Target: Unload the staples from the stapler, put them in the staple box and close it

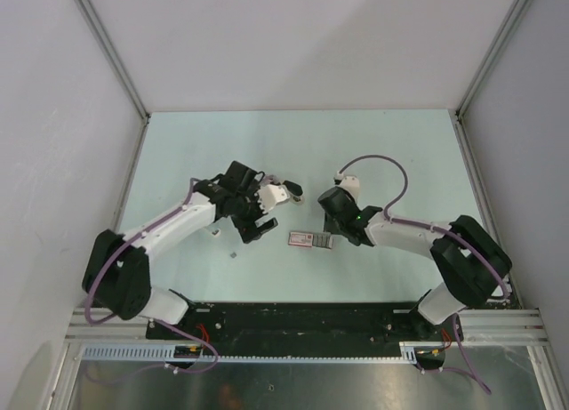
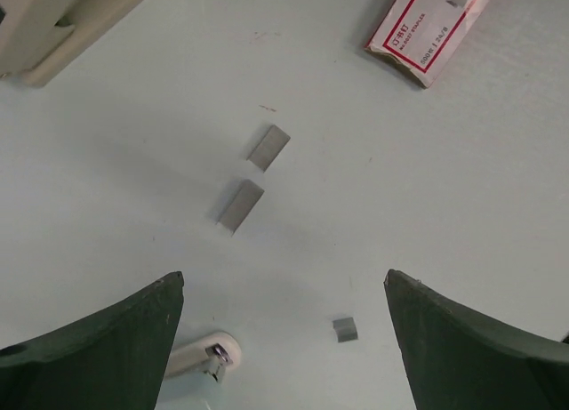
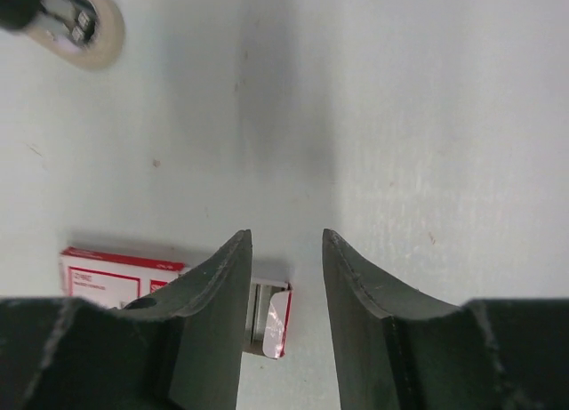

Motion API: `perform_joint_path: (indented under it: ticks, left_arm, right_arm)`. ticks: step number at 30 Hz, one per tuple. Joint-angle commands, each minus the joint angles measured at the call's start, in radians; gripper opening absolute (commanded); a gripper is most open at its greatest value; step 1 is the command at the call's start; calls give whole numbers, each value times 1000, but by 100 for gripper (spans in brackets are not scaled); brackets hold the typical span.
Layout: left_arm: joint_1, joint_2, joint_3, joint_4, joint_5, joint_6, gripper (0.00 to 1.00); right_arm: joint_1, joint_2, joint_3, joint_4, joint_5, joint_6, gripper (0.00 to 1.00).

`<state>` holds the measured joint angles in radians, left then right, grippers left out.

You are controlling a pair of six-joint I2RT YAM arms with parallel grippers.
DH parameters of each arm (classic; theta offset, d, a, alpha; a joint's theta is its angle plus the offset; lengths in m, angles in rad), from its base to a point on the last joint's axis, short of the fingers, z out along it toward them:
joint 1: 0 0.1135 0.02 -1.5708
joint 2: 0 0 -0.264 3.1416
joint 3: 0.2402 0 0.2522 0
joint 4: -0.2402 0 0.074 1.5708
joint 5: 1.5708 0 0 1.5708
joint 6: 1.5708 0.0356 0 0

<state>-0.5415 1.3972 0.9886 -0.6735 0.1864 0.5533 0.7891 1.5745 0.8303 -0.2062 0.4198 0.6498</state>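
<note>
Lying between left gripper (image 2: pixel 283 285) and right gripper (image 3: pixel 284 241), the staple box (image 1: pixel 311 240) looks light, rigid, skid-prone; pinch its long sides. The left gapes empty over loose staples (image 2: pixel 241 205); the right, half-parted at its end, holds nothing.

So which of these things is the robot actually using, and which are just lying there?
For the job:
- red-and-white staple box
- white-tipped stapler
- loose grey staples

Just lying about, probably:
- nothing else
</note>
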Motion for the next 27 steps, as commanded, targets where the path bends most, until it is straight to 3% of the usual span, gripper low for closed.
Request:
perform_joint_path:
  ticks: [1,5,10,16,23,27]
  left_arm:
    - [-20,92,54,35,-28,146,99]
    - [-21,179,71,50,-54,249,99]
    - [-21,265,103,63,-55,312,98]
    - [-21,331,123,79,-69,353,85]
    - [-20,351,137,107,-85,363,78]
    - [-19,351,111,106,-112,388,64]
  right_arm:
    - [-45,-89,-2,77,-39,-28,43]
    - [-40,-148,-5,83,-37,-27,43]
    - [126,-254,-71,122,66,-13,42]
    - [214,-352,-187,179,80,63,40]
    - [263,-366,-210,232,112,63,39]
    - [264,-364,-211,241,107,61,38]
